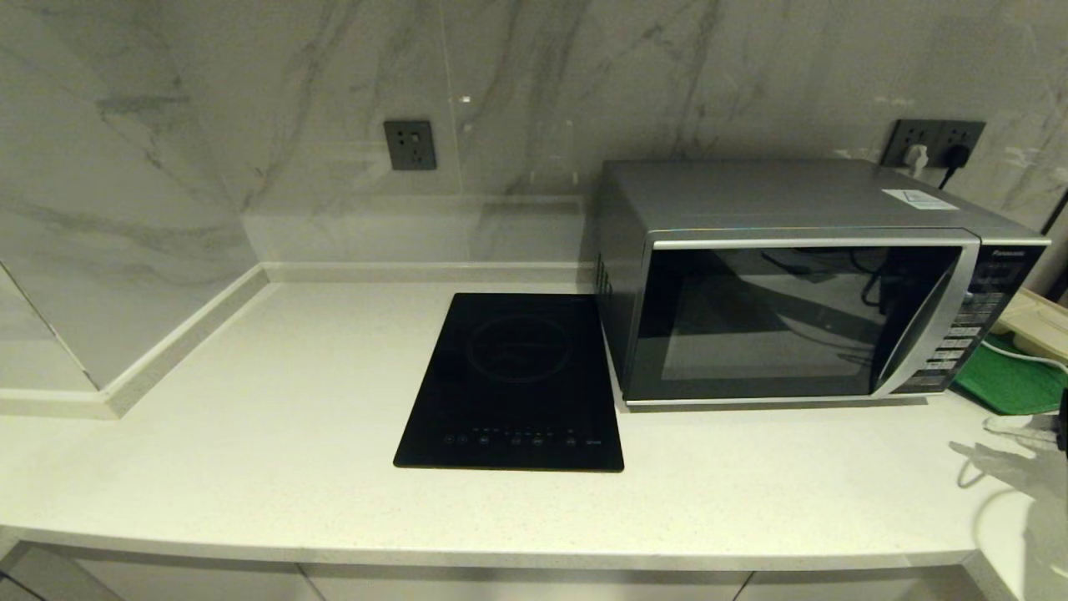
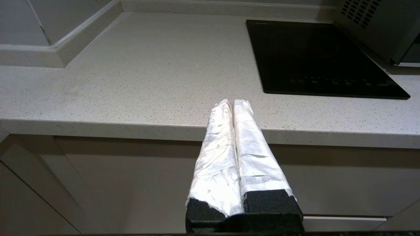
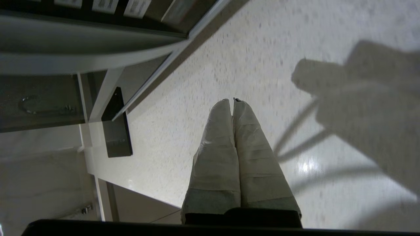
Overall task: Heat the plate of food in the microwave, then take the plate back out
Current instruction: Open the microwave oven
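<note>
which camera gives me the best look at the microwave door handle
The head view: the curved silver handle shows whole on the closed microwave, beside the button panel. The right wrist view catches only part of it, close up. The left wrist view shows just the microwave's vented side, no handle.

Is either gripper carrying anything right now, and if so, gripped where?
Nothing is held. The left gripper is shut and empty at the counter's front edge; the right gripper is shut and empty above the counter beside the silver microwave.

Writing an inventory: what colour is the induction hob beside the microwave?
Glossy black induction hob, seen best in the head view.
</note>
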